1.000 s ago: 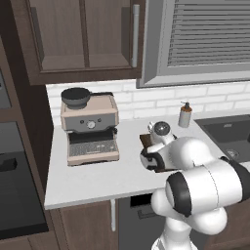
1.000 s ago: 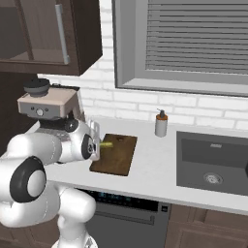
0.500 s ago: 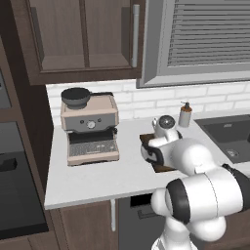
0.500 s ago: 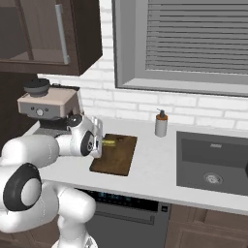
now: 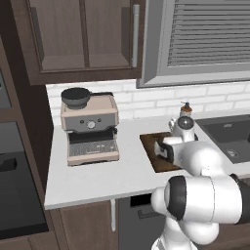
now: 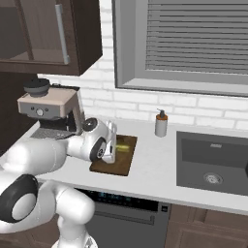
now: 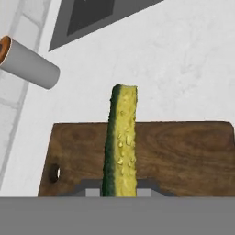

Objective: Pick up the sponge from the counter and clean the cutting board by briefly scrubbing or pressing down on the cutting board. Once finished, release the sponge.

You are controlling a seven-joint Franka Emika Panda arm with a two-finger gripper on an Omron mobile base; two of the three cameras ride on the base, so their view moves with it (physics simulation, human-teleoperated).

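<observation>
The yellow-green sponge (image 7: 121, 142) with its dark green scrub layer stands on edge between my fingers, just above the dark brown cutting board (image 7: 183, 151). My gripper (image 7: 120, 190) is shut on it; the fingertips are mostly hidden behind the sponge. From the right base view the sponge (image 6: 124, 146) shows as a yellow patch over the cutting board (image 6: 123, 163), beside my gripper (image 6: 114, 148). In the left base view my gripper (image 5: 162, 149) hangs over the cutting board (image 5: 149, 145) on the white counter (image 5: 112, 173). Whether the sponge touches the wood I cannot tell.
A coffee machine (image 5: 90, 129) stands on the counter left of the board. A grey soap bottle (image 6: 161, 124) sits by the brick wall, right of the board. The dark sink basin (image 6: 213, 162) lies further right. Cabinets hang overhead.
My hand has carried the sponge to the right, from the board's left edge to over its middle. The board, the bottle and the coffee machine stay put.
</observation>
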